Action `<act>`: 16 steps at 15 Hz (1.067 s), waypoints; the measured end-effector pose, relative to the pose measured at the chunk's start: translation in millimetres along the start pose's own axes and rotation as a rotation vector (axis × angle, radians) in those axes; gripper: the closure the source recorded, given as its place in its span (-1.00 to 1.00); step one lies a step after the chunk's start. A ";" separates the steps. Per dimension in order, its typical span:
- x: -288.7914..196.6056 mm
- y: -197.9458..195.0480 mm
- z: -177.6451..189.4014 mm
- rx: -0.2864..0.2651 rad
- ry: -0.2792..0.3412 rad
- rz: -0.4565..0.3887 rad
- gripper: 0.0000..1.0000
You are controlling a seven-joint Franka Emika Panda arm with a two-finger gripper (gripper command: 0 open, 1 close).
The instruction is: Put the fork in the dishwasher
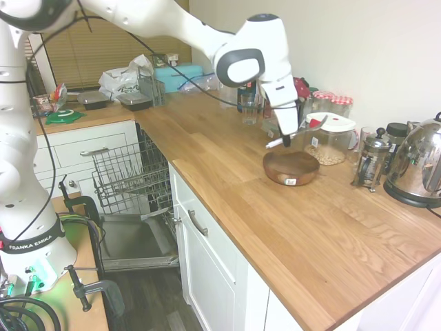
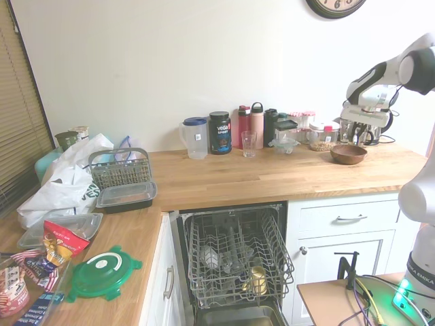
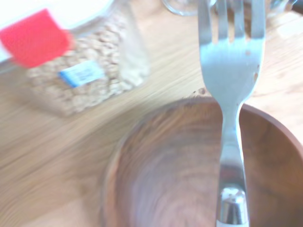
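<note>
My gripper (image 1: 287, 140) is shut on the fork (image 1: 307, 128) and holds it tilted a little above the brown wooden bowl (image 1: 290, 167) on the counter. In the wrist view the fork's (image 3: 230, 85) silvery tines reach up past the bowl's rim, to the right of a cereal jar. The dishwasher (image 1: 133, 243) stands open at the left below the counter, door down and wire rack (image 1: 128, 171) pulled out. From the other side, the gripper (image 2: 359, 126) hangs over the bowl (image 2: 348, 154) at the far right, and the dishwasher rack (image 2: 234, 252) with several dishes sits low in the middle.
A cereal jar (image 1: 329, 140), a French press (image 1: 372, 160) and a steel kettle (image 1: 421, 164) stand close behind the bowl. Bottles, a glass (image 2: 249, 144) and a pitcher (image 2: 195, 138) line the wall. Containers and bags (image 2: 68, 183) crowd the counter's left end.
</note>
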State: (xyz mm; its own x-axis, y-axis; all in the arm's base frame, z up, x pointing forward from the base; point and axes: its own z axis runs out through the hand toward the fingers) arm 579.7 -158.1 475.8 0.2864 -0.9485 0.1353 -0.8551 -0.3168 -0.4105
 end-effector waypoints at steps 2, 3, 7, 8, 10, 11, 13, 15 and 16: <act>-35.3 7.5 -31.3 0.022 0.037 -0.099 1.00; -59.7 10.8 -43.3 0.015 0.058 -0.155 1.00; -202.7 37.2 -66.6 -0.066 0.174 -0.362 1.00; -245.9 52.0 -64.9 -0.095 0.193 -0.398 1.00; -341.2 95.2 -54.6 -0.144 0.244 -0.472 1.00; -389.2 125.2 -46.8 -0.169 0.269 -0.505 1.00; -483.8 187.7 -38.4 -0.189 0.325 -0.576 1.00; -552.1 223.4 -36.5 -0.177 0.371 -0.632 1.00; -571.1 226.9 -32.6 -0.186 0.369 -0.650 1.00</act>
State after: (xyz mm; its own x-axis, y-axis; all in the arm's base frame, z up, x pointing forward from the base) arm 208.0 311.7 334.8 0.6213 -0.5002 0.6031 -0.6318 -0.7751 0.0081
